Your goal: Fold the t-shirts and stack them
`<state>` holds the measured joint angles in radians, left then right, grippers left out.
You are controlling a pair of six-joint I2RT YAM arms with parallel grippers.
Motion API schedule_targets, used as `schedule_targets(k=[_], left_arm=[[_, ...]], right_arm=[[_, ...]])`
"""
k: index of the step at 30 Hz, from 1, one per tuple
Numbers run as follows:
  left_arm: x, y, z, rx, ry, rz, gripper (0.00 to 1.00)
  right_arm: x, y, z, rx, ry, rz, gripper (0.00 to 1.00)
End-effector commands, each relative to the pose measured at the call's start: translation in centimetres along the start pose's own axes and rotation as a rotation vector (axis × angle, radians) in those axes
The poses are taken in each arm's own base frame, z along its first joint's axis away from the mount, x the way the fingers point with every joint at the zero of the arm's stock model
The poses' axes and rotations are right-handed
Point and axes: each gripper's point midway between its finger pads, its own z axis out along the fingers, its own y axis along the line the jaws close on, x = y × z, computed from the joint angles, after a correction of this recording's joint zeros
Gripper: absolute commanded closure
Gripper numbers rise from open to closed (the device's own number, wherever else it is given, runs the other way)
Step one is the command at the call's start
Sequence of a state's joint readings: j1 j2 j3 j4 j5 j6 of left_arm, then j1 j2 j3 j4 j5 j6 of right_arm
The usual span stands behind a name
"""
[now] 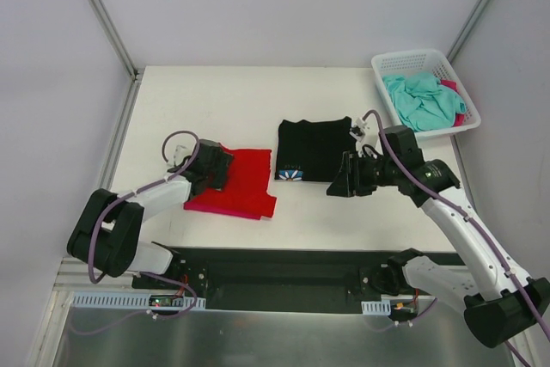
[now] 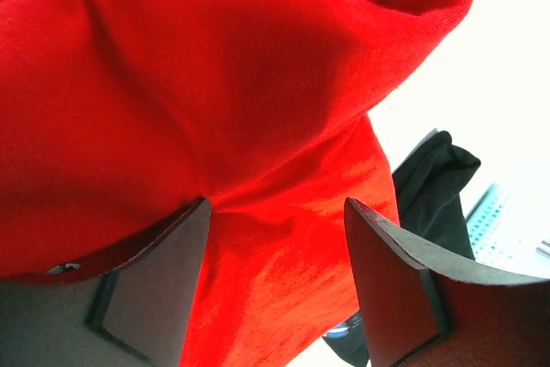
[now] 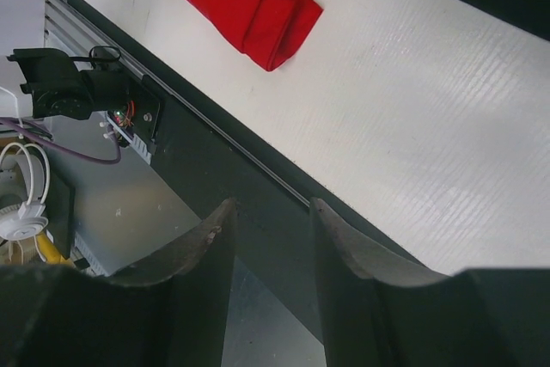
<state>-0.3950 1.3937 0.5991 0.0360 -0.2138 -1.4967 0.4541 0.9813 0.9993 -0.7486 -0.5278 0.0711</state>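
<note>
Top external: folded red t-shirt (image 1: 247, 182) beside folded black t-shirt (image 1: 314, 148).

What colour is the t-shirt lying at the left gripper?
The t-shirt is red, with no print visible. The left wrist view shows it best.

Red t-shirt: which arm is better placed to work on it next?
Left, most likely. The left gripper is already at the red cloth t-shirt, with fabric showing between its open jaws. The right gripper hangs empty, jaws open, beside the folded black cloth t-shirt, farther from the red one.
</note>
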Motion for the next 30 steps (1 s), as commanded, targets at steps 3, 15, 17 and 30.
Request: schedule_targets(k=[3, 15, 17, 30], left_arm=[[-0.3, 8.9, -1.7, -0.265, -0.029, 0.064, 0.34], [1.0, 7.0, -2.9, -0.189, -0.025, 0.042, 0.34], [0.7, 4.2, -3.8, -0.119, -0.035, 0.110, 0.35], [6.1, -8.6, -8.9, 0.212, 0.309, 0.888, 0.37]], right_arm=[[-0.1, 0.1, -0.8, 0.021, -0.032, 0.001, 0.57], [0.3, 0.7, -2.4, 0.030, -0.059, -0.001, 0.57], [0.6, 0.5, -2.5, 0.038, -0.062, -0.007, 0.56], [0.5, -4.6, -2.8, 0.293, -0.143, 0.018, 0.09]])
